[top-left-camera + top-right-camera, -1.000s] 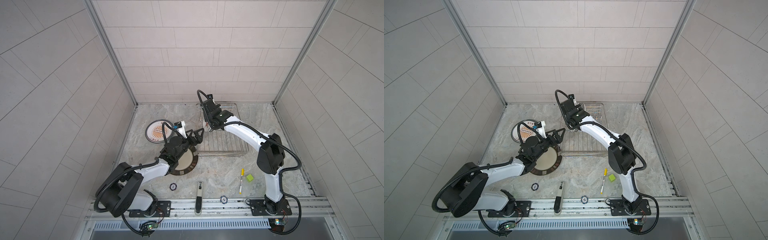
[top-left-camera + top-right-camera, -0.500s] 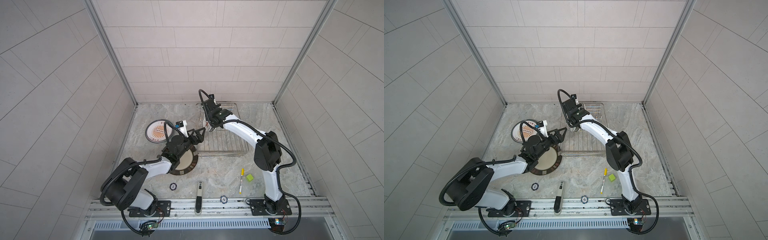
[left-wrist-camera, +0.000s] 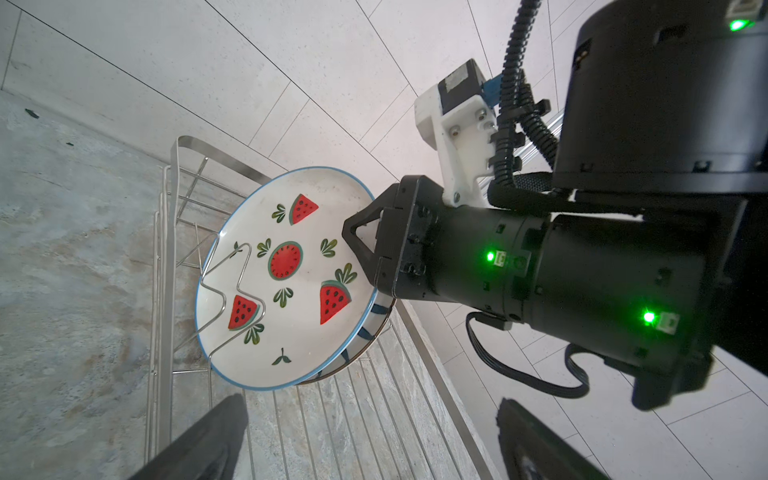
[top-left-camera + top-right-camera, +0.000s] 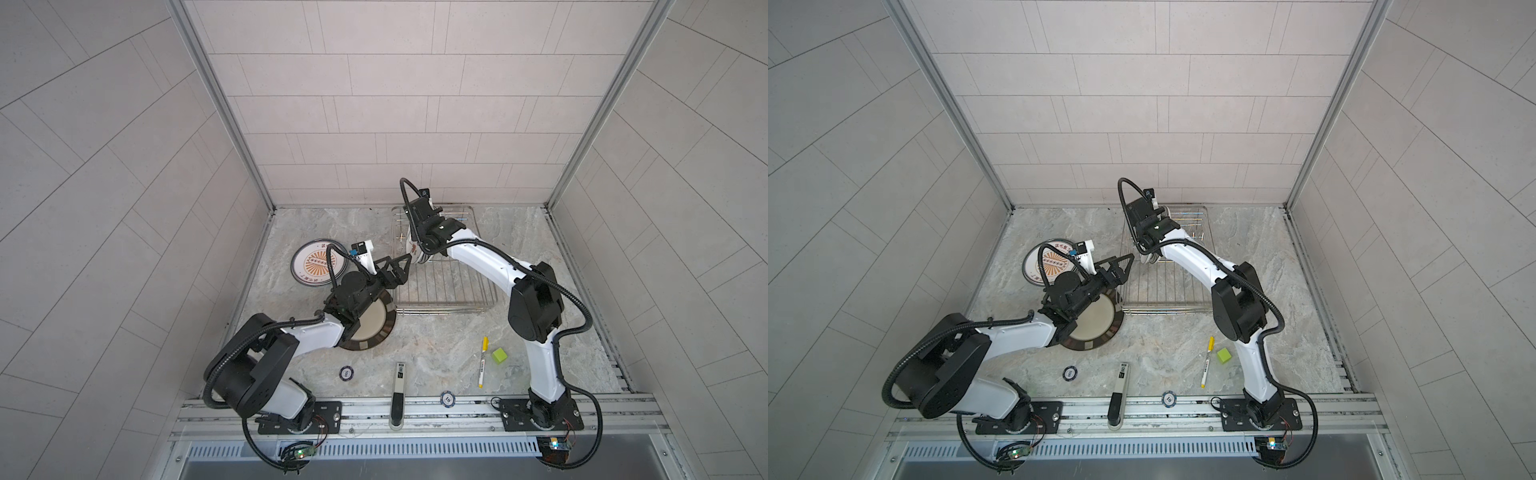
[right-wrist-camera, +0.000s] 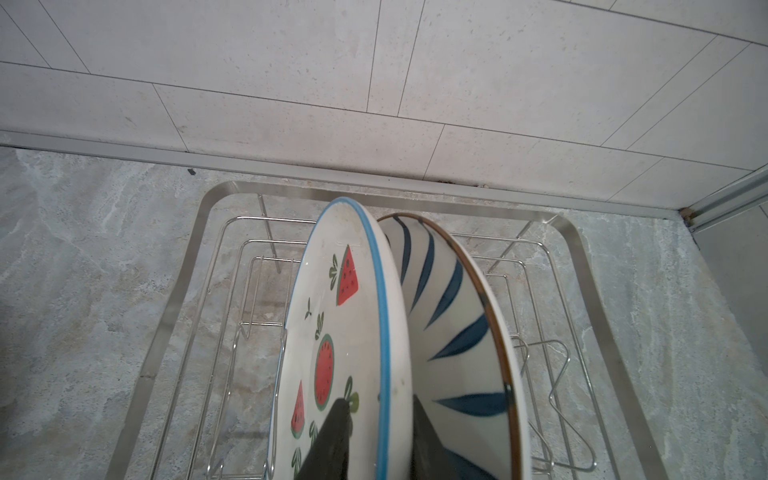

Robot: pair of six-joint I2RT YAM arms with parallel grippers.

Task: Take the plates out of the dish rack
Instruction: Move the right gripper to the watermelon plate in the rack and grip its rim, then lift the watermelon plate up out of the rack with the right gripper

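Right wrist view: right gripper [image 5: 378, 401] clamped on watermelon plate [image 5: 332, 291] rim; plate on edge in dish rack [image 5: 174, 291], 12 o'clock on table [image 4: 436, 340]. Left gripper [image 4: 405, 269] jaws spread wide, 9 o'clock of rack. Step, judged: lift-out. Next: raise straight, spare striped plate [image 5: 449, 332] just behind.

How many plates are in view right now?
4. The watermelon plate and the navy-petal plate stand in the dish rack; the sunburst plate and the brown-rimmed plate lie flat on the table. Others may be hidden.
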